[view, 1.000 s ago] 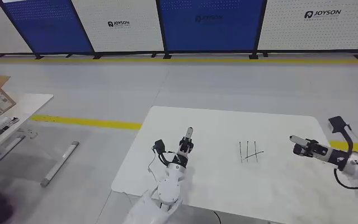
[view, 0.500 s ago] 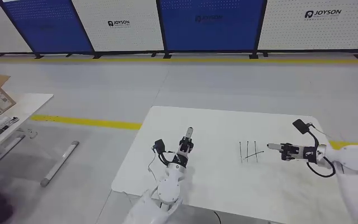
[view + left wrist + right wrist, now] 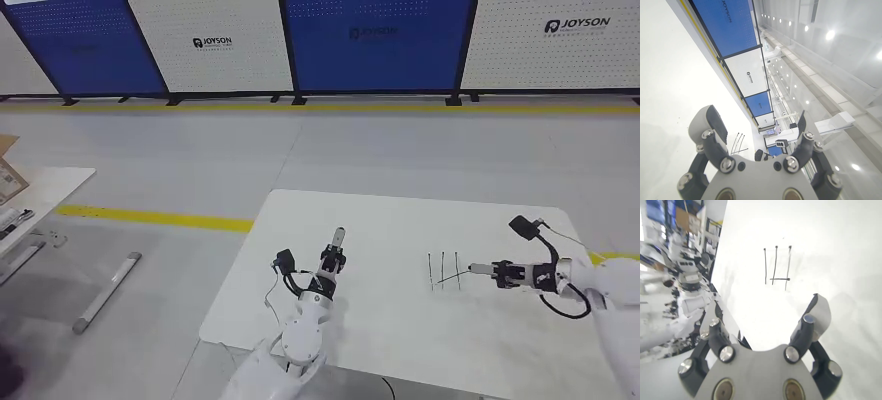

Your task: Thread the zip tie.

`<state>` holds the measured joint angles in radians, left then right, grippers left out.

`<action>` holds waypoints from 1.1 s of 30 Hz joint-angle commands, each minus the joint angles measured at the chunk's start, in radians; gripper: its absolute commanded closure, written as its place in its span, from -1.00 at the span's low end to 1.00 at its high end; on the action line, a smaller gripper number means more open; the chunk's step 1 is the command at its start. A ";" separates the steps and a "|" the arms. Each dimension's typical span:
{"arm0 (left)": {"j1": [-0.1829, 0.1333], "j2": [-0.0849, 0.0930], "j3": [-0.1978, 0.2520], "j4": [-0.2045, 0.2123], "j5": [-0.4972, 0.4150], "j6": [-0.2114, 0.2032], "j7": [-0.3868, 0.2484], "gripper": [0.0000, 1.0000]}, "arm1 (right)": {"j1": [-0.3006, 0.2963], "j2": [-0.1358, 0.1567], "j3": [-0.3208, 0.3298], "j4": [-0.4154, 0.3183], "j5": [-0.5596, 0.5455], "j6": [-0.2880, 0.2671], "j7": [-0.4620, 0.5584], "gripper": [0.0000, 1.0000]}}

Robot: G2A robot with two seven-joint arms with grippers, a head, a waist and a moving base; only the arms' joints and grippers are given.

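Several thin black zip ties (image 3: 445,270) lie on the white table (image 3: 400,220), three side by side and one across them. They also appear ahead of my right gripper as zip ties (image 3: 776,266), and far off as zip ties (image 3: 738,142). My right gripper (image 3: 474,268) hangs well above the table just to the right of them, open and holding nothing (image 3: 766,304). My left gripper (image 3: 338,236) stands over the table's left part, well apart from the ties, open with nothing between its fingers (image 3: 756,113).
The table's left edge (image 3: 240,260) runs close to my left arm. Beyond it, off the table, stand a second white table (image 3: 40,190) and a pale tube on the floor (image 3: 105,292). Blue and white panels (image 3: 380,45) line the back.
My right gripper has moved left from the table's right edge to just beside the zip ties. The left arm has kept still.
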<state>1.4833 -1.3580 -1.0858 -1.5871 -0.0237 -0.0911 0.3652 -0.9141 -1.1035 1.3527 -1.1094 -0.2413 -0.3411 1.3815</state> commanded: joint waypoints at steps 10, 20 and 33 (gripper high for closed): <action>0.000 0.000 0.000 0.000 0.000 0.000 0.000 -1.00 | 0.021 0.056 -0.134 -0.048 0.039 0.001 0.008 -1.00; 0.000 0.000 0.000 0.000 0.000 0.000 0.000 -1.00 | 0.016 0.050 -0.132 -0.016 0.170 0.001 0.008 -1.00; 0.000 0.000 0.000 0.000 0.000 0.000 0.000 -1.00 | 0.214 0.037 -0.325 0.302 0.281 0.001 -0.031 -1.00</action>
<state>1.4833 -1.3580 -1.0858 -1.5871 -0.0237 -0.0911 0.3652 -0.7131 -1.0607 1.0381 -0.8372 0.0502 -0.3400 1.3692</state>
